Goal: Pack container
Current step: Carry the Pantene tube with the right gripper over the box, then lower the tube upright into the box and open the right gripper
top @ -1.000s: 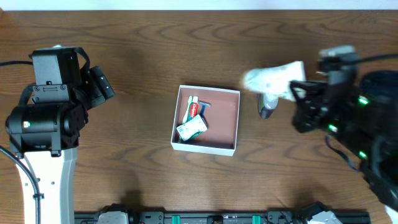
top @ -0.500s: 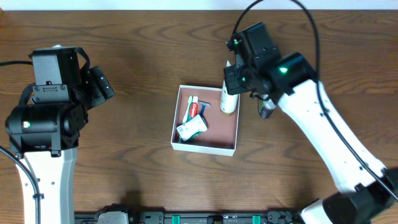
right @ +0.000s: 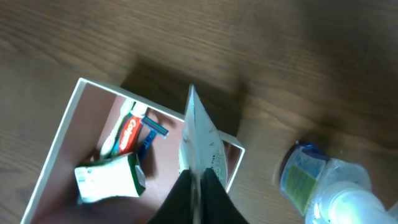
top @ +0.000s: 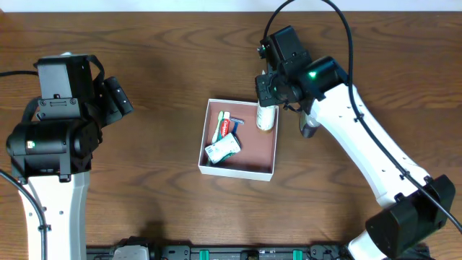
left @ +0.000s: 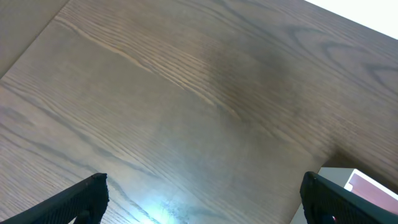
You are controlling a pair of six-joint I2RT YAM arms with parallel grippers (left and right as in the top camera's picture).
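Observation:
The container [top: 256,153] sits at the table's middle, a shallow white-walled box with a pink-brown inside. In it lie a toothpaste tube [top: 227,124], a blue razor [top: 237,124] and a green-and-white carton [top: 222,149]. My right gripper [top: 268,97] is shut on a flat white tube [top: 266,115], held over the box's back right corner. In the right wrist view the tube [right: 198,134] hangs edge-on from the shut jaws [right: 199,177] above the box [right: 84,124]. My left gripper [top: 115,97] is open and empty, far left of the box.
A clear bottle with a white cap [top: 309,128] stands on the table just right of the box; it also shows in the right wrist view [right: 329,186]. The left wrist view shows bare wood between the open jaws [left: 205,199] and a box corner [left: 360,182].
My right arm swung in from the far right with the white tube and now holds it over the box's back right corner. The left arm has not moved.

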